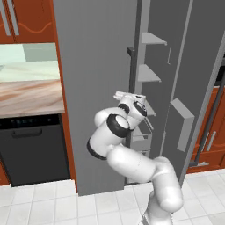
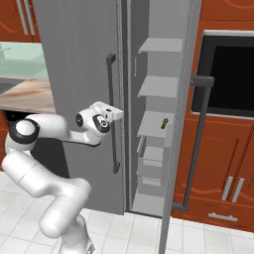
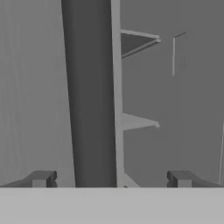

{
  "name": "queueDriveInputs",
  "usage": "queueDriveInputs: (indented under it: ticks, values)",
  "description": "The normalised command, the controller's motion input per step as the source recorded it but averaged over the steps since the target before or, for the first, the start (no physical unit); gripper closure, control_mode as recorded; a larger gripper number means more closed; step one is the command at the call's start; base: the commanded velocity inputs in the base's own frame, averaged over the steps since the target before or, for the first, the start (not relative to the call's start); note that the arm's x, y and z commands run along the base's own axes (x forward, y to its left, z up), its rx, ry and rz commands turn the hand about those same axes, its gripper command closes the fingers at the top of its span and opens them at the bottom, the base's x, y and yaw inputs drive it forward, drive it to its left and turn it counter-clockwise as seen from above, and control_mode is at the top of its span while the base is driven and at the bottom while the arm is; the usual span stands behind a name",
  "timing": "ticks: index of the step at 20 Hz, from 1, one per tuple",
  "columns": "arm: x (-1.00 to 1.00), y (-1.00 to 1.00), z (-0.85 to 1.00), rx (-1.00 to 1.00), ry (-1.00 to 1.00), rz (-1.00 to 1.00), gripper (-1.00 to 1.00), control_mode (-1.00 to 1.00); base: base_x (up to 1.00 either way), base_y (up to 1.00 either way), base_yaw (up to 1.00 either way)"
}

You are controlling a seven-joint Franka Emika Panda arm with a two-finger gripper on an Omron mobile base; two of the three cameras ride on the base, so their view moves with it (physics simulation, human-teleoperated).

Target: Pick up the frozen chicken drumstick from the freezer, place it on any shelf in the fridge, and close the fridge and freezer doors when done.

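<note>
The drumstick cannot be made out; only a small dark green item (image 2: 163, 122) is seen on a freezer (image 2: 154, 129) shelf. The jaws (image 3: 112, 178) are held apart and empty, facing a dark door handle (image 3: 92, 92) straight ahead, the shelves lying beyond it.

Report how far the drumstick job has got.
Done: one door of the unit stands open on narrow shelves and drawers. In hand: nothing; the end effector is open and empty, facing the closed door's bar handle. Left: open that door, fetch the drumstick, shelve it, close both. A small green item sits on a shelf.
</note>
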Motion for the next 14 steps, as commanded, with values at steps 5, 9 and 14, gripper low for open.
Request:
queueDriveInputs:
  ticks: [5, 9, 14]
  values:
    - [-0.03, 0.00, 0.08, 0.00, 0.02, 0.00, -1.00, -1.00, 0.00, 0.00, 0.00]
    - [-0.15, 0.02, 0.70, 0.00, 0.00, -0.03, -1.00, -1.00, 0.00, 0.00, 0.00]
    - [-0.04, 0.13, 0.96, 0.00, 0.00, -0.01, -1.00, -1.00, 0.00, 0.00, 0.00]
